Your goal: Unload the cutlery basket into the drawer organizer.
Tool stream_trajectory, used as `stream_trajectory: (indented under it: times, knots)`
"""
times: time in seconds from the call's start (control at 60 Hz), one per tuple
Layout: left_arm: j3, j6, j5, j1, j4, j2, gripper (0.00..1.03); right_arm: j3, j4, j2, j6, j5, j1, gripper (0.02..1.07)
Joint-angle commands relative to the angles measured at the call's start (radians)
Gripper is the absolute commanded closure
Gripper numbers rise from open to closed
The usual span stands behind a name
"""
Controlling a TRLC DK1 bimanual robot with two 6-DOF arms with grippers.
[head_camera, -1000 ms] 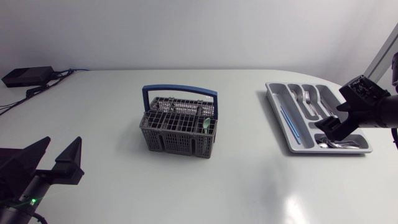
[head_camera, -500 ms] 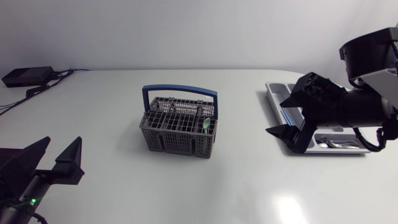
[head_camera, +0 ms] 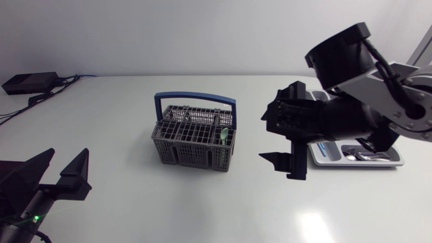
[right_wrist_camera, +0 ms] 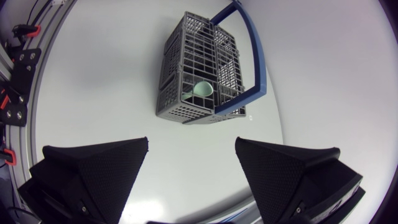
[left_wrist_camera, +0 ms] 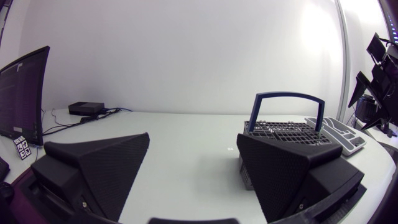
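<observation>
Basket (right_wrist_camera: 194,62) w/ green spoon (right_wrist_camera: 202,89) ahead of spread rt claw (right_wrist_camera: 191,144), apart.

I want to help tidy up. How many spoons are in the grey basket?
1. A green spoon stands in a compartment at one end of the basket, beside the blue handle. More cutlery could be hidden low behind the mesh walls.
</observation>
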Motion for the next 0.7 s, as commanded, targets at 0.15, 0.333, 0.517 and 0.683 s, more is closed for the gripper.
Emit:
stream_trajectory:
  times: [0.15, 0.333, 0.517, 0.683]
  knots:
    - [-0.023, 0.021, 0.007, 0.007, 0.017, -0.006, 0.05, 0.105, -0.056, 0.134, -0.134, 0.108, 0.094, 0.06]
    - [-0.023, 0.021, 0.007, 0.007, 0.017, -0.006, 0.05, 0.185, -0.076, 0.229, -0.194, 0.149, 0.136, 0.07]
    - [-0.023, 0.021, 0.007, 0.007, 0.017, -0.006, 0.05, 0.272, -0.089, 0.326, -0.26, 0.16, 0.139, 0.12]
    - [-0.023, 0.021, 0.007, 0.007, 0.017, -0.006, 0.05, 0.36, -0.143, 0.398, -0.295, 0.163, 0.151, 0.17]
